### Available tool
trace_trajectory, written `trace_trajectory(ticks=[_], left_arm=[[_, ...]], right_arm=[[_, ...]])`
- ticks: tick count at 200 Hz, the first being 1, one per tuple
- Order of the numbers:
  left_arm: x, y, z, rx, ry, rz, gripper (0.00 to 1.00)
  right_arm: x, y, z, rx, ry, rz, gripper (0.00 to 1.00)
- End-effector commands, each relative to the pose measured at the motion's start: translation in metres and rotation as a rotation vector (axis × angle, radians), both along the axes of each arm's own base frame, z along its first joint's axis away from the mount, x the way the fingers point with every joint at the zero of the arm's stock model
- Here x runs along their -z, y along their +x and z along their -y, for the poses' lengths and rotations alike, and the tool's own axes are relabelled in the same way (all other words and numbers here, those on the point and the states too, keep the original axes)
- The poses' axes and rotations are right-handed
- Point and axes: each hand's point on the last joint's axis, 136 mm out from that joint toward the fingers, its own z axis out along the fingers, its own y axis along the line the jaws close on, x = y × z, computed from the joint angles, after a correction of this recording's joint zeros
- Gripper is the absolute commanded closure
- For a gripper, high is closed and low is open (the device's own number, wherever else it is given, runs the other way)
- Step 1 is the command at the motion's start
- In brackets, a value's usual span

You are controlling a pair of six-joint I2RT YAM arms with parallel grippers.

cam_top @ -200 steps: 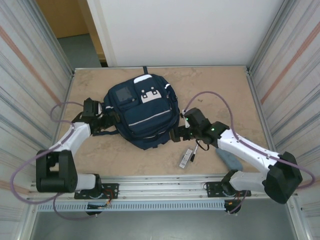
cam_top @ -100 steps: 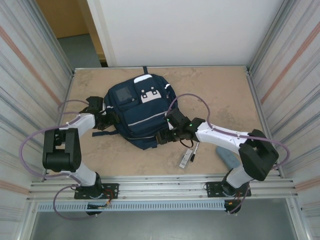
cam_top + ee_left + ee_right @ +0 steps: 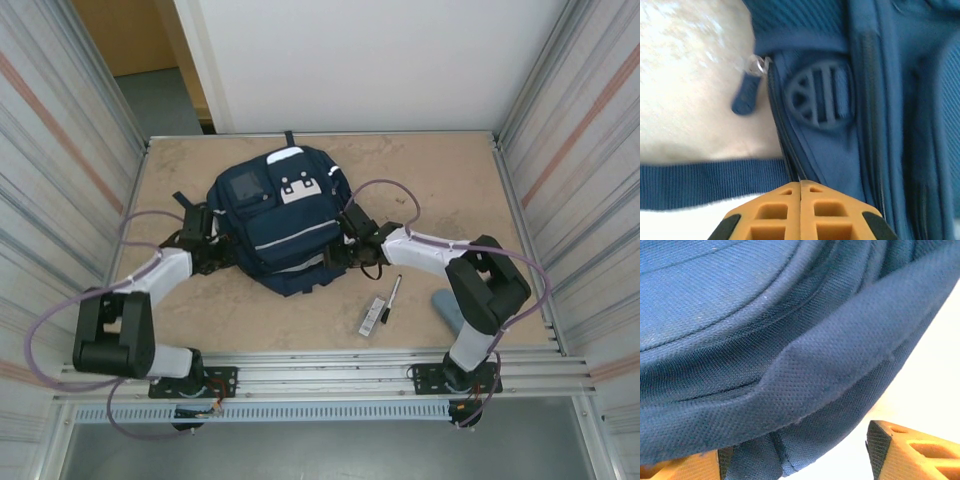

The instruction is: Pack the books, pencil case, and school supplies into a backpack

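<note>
We judge packing not begun: pen (image 3: 393, 292), bar (image 3: 372, 314), pencil case (image 3: 446, 306) out on tabletop (image 3: 450, 190). L fingers (image 3: 772, 212) pressed together at backpack (image 3: 285, 225) zip seam (image 3: 782, 145); R fingers (image 3: 905, 455) spread round its edge.

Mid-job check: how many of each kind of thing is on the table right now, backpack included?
Backpack: 1
Pen: 1
White-and-black bar: 1
Pencil case, partly behind the right arm: 1
Total: 4

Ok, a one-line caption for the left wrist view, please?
Left gripper, jaws shut, at the backpack side zipper seam; a blue zipper pull rests on the table beside it.
</note>
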Motion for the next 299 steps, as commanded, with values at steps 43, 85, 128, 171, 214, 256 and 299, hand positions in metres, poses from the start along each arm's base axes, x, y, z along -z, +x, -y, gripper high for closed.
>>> trace_trajectory(ticks=[43,85,128,171,214,256,299], left_arm=[[-0.015,-0.049,0.069,0.081,-0.054,0.083,1.0],[-0.057,-0.025,0.019,0.021,0.086,0.204,0.18],[-0.064,0.025,-0.034,-0.068,-0.007,0.215,0.16],[-0.043,0.077,-0.035,0.025,0.021,0.196,0.18],[-0.002,0.097,-0.017,0.069,0.012,0.11,0.37],[0.006,0.087,-0.001,0.136,0.106,0.098,0.94],[-0.005,0.045,0.002,0.097,0.062,0.083,1.0]], right_arm=[[-0.015,0.055,0.044,0.145,-0.011,0.036,0.27],[-0.061,0.038,0.045,0.047,-0.103,0.152,0.15],[-0.094,-0.001,0.008,-0.107,-0.189,0.267,0.1],[-0.098,-0.034,-0.025,-0.191,-0.171,0.305,0.09],[-0.072,-0.052,-0.044,-0.228,-0.191,0.276,0.1],[-0.039,-0.051,-0.044,-0.241,-0.23,0.205,0.13],[-0.021,-0.032,-0.026,-0.179,-0.234,0.148,0.13]])
